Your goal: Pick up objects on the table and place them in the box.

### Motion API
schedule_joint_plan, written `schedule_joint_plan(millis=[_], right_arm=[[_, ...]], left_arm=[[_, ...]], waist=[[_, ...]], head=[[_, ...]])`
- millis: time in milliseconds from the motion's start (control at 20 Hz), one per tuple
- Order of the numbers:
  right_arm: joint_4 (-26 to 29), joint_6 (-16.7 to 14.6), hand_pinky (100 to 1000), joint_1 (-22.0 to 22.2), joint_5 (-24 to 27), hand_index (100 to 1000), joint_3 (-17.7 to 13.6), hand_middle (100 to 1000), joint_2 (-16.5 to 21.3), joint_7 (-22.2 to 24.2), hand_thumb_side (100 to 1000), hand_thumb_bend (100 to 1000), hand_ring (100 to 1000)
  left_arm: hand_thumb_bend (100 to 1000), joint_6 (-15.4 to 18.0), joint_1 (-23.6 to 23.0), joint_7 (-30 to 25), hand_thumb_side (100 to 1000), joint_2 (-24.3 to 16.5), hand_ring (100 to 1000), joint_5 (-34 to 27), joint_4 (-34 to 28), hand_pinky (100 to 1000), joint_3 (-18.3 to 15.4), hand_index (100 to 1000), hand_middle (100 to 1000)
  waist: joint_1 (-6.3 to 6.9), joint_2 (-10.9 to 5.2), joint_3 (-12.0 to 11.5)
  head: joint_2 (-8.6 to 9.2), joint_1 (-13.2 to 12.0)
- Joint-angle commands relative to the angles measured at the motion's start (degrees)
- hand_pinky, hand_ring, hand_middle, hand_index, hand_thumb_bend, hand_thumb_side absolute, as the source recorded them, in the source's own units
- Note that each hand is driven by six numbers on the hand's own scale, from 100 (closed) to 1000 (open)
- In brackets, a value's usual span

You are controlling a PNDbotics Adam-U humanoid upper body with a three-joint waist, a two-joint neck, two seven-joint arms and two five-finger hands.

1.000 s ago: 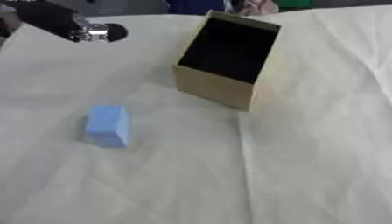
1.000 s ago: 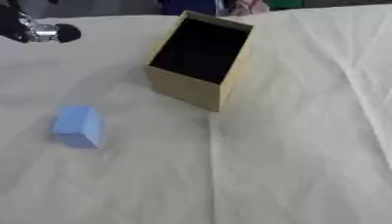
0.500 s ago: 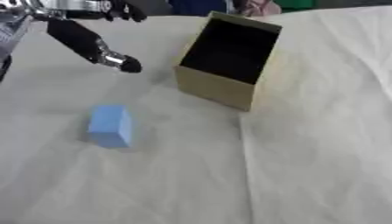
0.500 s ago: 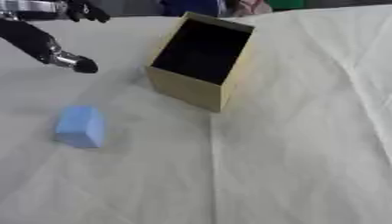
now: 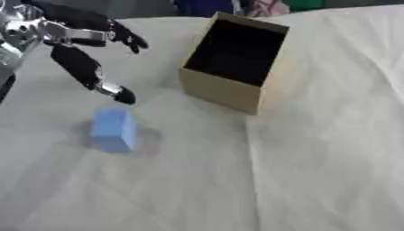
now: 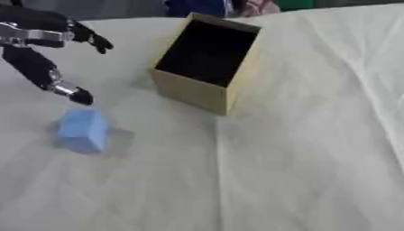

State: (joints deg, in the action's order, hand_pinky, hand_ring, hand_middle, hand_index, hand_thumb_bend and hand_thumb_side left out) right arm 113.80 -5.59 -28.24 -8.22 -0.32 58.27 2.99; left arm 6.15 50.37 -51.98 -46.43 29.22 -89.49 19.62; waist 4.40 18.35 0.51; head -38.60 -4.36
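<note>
A light blue block (image 5: 114, 129) lies on the white cloth at the left. My left hand (image 5: 75, 54) comes in from the upper left, open, with its fingers spread wide. One black finger (image 5: 120, 93) points down to just above the block's far edge, and another reaches toward the box. The tan cardboard box (image 5: 225, 90) stands open-topped to the right of the hand, its dark inside showing nothing. My right hand shows in neither view.
A white cloth (image 5: 315, 158) with creases covers the whole table. Coloured cloth of people (image 5: 229, 5) shows at the far edge behind the box.
My left hand has come down and to the right from the upper left corner, toward the blue block, with its fingers spread. Block and box have not moved.
</note>
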Motion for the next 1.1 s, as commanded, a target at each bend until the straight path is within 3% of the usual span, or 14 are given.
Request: schedule_joint_plan(millis=[50, 350, 400, 600, 850, 1100], right_arm=[[0.8, -0.1, 819, -0.4, 0.2, 931, -0.7, 856, 1.9, 0.1, 1000, 192, 860], [0.8, 0.1, 818, 0.1, 0.2, 931, -0.8, 855, 1.9, -0.1, 1000, 193, 859], [0.8, 0.1, 818, 0.1, 0.2, 931, -0.8, 854, 1.9, -0.1, 1000, 192, 859], [0.8, 0.2, 817, 0.3, 0.2, 930, -0.7, 853, 1.8, -0.1, 1000, 191, 858], [0.8, 0.2, 817, 0.5, 0.2, 931, -0.6, 853, 1.7, 0.1, 1000, 190, 858], [0.8, 0.3, 816, 0.7, 0.2, 931, -0.6, 851, 1.5, 0.1, 1000, 190, 857]], left_arm=[[719, 0.2, -0.1, 0.0, 769, -2.9, 934, -1.9, -0.2, 921, 0.1, 1000, 844], [812, -1.3, -2.4, 0.0, 812, -4.7, 945, -4.0, -2.3, 928, 0.2, 1000, 863], [867, -1.5, -2.8, 0.0, 840, -4.9, 945, -4.3, -2.6, 928, 0.3, 1000, 869], [904, -2.3, -4.1, 0.0, 860, -5.8, 946, -4.6, -4.2, 938, 0.7, 1000, 877], [888, -2.8, -5.7, 0.0, 857, -6.9, 930, -2.6, -5.1, 940, 0.9, 1000, 851], [795, -3.1, -6.9, 0.0, 800, -7.1, 911, 2.7, -4.0, 930, 1.2, 1000, 830]], waist=[[-0.2, -1.32, -0.1], [-0.03, -1.37, -0.3], [-0.03, -1.37, -0.3], [-0.07, -1.39, -0.3], [-0.06, -1.38, -0.4], [-0.09, -1.36, -0.3]], head=[[-0.45, 0.2], [-0.66, 0.5], [-0.65, 0.5], [-0.7, 0.6], [-0.79, 0.5], [-0.73, 0.3]])
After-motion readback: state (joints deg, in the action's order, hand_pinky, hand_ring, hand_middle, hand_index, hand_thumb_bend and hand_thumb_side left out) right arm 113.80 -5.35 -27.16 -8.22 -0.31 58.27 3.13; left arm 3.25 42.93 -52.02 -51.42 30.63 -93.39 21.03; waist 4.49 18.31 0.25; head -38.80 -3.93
